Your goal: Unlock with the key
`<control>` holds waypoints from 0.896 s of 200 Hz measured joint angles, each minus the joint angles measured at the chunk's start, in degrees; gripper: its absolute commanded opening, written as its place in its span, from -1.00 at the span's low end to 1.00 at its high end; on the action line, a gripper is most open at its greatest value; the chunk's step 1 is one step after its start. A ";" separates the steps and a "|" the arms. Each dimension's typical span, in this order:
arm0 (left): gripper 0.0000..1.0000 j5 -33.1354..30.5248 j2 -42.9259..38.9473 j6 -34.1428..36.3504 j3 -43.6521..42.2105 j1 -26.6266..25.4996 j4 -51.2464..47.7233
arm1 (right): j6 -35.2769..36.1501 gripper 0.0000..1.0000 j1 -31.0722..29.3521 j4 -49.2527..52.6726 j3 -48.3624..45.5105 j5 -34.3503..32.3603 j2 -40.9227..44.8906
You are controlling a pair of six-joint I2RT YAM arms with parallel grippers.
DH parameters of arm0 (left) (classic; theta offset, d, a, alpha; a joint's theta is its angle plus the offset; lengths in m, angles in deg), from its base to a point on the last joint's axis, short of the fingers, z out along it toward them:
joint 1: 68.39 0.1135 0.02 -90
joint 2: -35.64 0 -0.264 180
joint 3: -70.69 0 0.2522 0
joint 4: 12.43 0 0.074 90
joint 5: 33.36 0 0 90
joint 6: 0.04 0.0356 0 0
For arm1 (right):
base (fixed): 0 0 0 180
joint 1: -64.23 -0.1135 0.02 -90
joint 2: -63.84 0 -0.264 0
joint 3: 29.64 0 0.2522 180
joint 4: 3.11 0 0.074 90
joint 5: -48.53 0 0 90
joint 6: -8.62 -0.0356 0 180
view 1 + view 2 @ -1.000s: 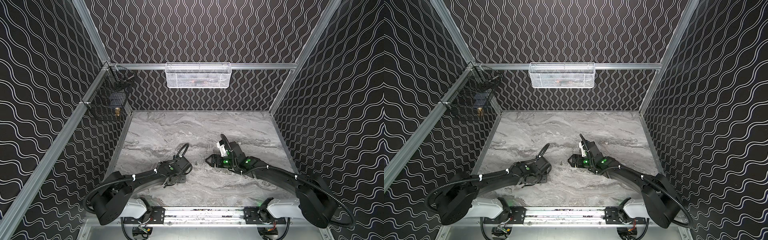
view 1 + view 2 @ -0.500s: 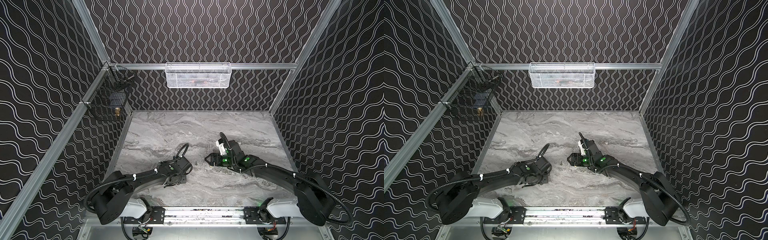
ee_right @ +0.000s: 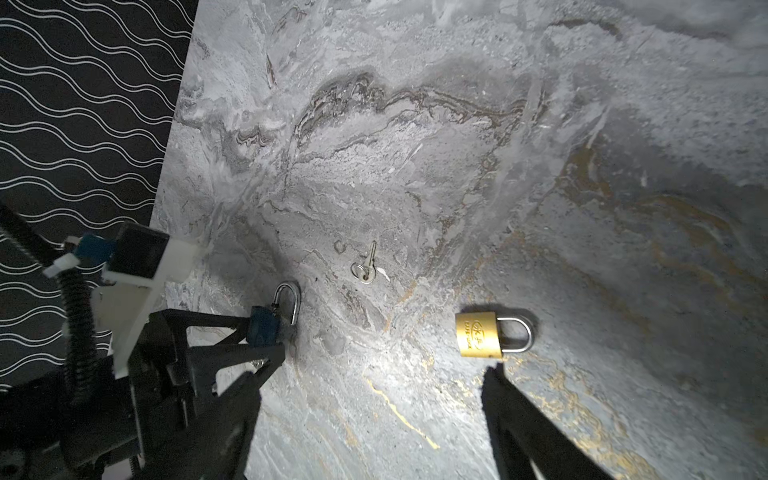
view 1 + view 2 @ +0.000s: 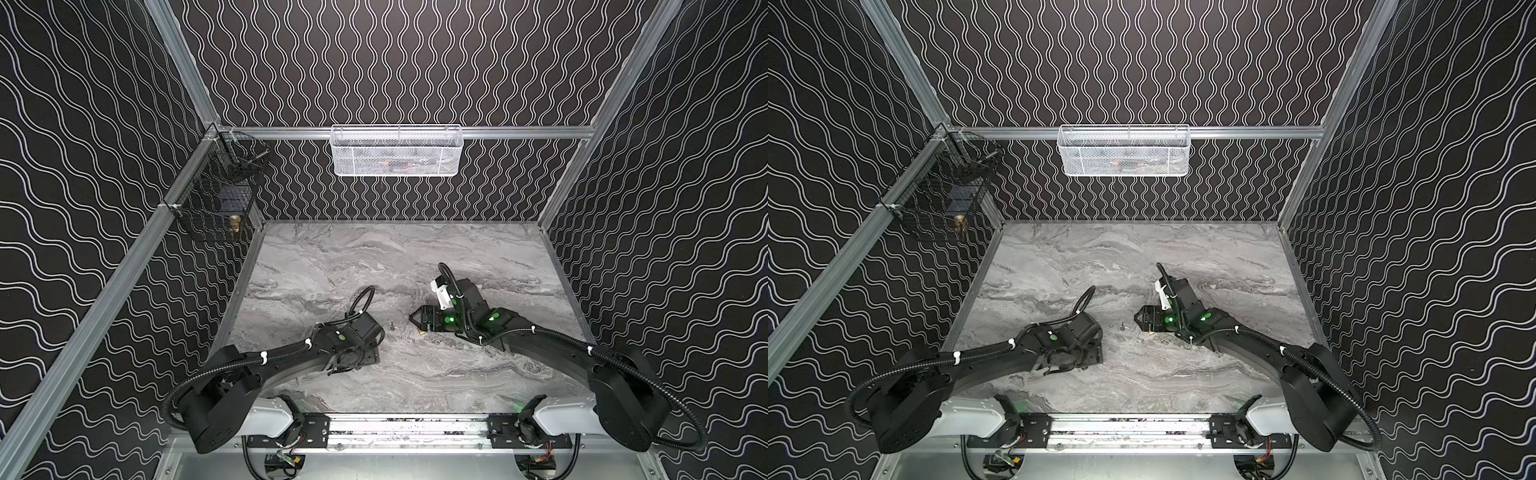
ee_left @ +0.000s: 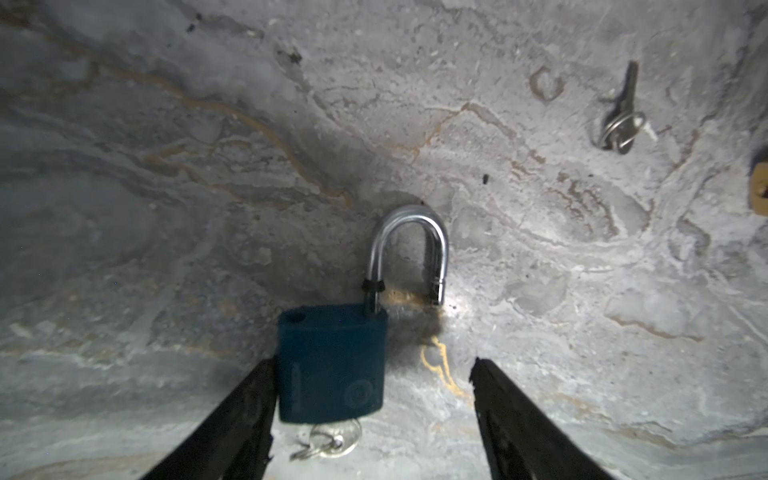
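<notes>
A blue padlock (image 5: 330,365) lies on the marble table with its steel shackle (image 5: 409,249) swung out of the body. A key (image 5: 332,442) on a ring sticks out of its base. My left gripper (image 5: 374,363) is open around it; one finger rests against the lock's side, the other stands well clear. In the right wrist view the blue padlock (image 3: 262,326) sits between those fingers. A loose key (image 3: 368,266) lies beyond it, also visible as a small key (image 4: 391,325) in a top view. My right gripper (image 3: 370,386) is open and empty, near a brass padlock (image 3: 478,334).
The brass padlock's shackle is closed. A white mesh basket (image 4: 395,151) hangs on the back wall and a black wire basket (image 4: 216,208) on the left wall. Patterned walls enclose the table (image 4: 415,257) on three sides.
My left jaws have spread apart, letting go of the blue padlock. The right gripper has edged slightly to the left. The locks and loose key have not moved.
</notes>
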 measured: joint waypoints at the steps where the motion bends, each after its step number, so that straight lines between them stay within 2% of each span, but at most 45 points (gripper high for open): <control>1: 0.57 -0.02 -0.04 -0.07 0.02 0.00 -0.04 | 0.02 0.70 0.00 0.02 0.04 0.02 -0.02; 43: 0.68 -1.68 -4.46 -0.85 1.22 0.11 -3.78 | 0.31 0.67 -0.92 0.52 2.01 -0.22 -2.40; 104: 0.84 -5.03 -12.63 1.42 4.28 3.63 -8.72 | 0.52 0.56 -7.06 1.53 8.83 -4.74 -10.56; 138: 0.97 -5.25 -16.79 4.79 5.46 6.69 -10.54 | 1.44 0.41 -9.73 2.71 13.62 -8.33 -15.91; 179: 0.97 -4.52 -20.37 8.24 5.35 8.61 -10.62 | 3.37 0.25 -10.88 3.04 17.11 -10.69 -20.83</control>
